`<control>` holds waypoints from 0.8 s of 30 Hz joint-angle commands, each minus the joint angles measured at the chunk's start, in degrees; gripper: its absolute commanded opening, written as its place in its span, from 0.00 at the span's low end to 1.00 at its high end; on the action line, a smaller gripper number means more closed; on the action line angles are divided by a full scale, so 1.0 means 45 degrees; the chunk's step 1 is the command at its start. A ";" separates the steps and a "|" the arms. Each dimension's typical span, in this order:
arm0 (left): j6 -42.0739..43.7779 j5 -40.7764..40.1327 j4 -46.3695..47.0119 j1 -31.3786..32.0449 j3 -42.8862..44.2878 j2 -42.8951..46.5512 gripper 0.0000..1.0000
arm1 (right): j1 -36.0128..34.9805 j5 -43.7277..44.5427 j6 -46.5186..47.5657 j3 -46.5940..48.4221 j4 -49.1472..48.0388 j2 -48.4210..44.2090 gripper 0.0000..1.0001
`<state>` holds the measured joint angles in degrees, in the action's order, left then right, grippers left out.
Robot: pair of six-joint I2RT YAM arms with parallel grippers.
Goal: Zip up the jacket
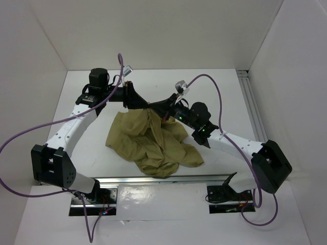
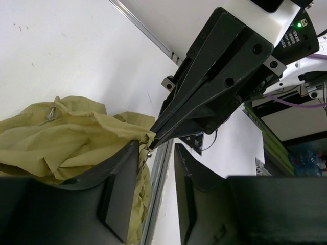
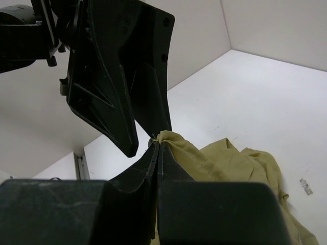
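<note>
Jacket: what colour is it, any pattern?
Plain olive-tan; the jacket shows best in the top external view.

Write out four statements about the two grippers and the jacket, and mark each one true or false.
1. The right gripper is shut on an edge of the jacket. True.
2. The left gripper is clamped shut. False: its jaws stand apart.
3. The jacket lies spread flat on the table. False: it is bunched up and wrinkled.
4. The two grippers come together at the jacket's far edge, tip to tip. True.
</note>
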<state>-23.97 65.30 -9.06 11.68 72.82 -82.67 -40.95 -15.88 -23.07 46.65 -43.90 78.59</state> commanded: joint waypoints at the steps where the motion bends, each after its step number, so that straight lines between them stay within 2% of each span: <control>1: 0.0559 0.0587 -0.0077 -0.0018 -0.0049 0.0071 0.45 | -0.0021 0.0091 0.0088 0.0648 -0.0498 -0.0159 0.00; 7: 0.0560 0.0861 -0.0077 -0.0018 -0.0049 0.0071 0.23 | -0.0021 0.0091 0.0088 0.0765 -0.0498 -0.0159 0.00; 13: 0.0697 0.0861 -0.0077 -0.0018 -0.0049 0.0071 0.26 | -0.0021 0.0091 0.0088 0.0765 -0.0381 -0.0042 0.00; 14: 0.0697 0.0861 -0.0077 -0.0018 -0.0049 0.0071 0.19 | -0.0021 0.0091 0.0088 0.0765 -0.0381 -0.0042 0.00; 20: 0.0580 0.0861 -0.0077 -0.0135 -0.0049 -0.0046 0.00 | -0.0021 0.0091 0.0088 0.0883 -0.0381 -0.0042 0.00; 24: 0.0443 0.0861 0.0039 -0.0251 -0.0049 -0.0046 0.00 | -0.0021 0.0324 0.0088 0.0883 -0.0011 -0.0042 0.04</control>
<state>-22.48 66.04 -9.80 11.03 72.73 -82.70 -40.95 -16.08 -23.11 47.37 -43.46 78.59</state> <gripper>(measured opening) 0.166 0.027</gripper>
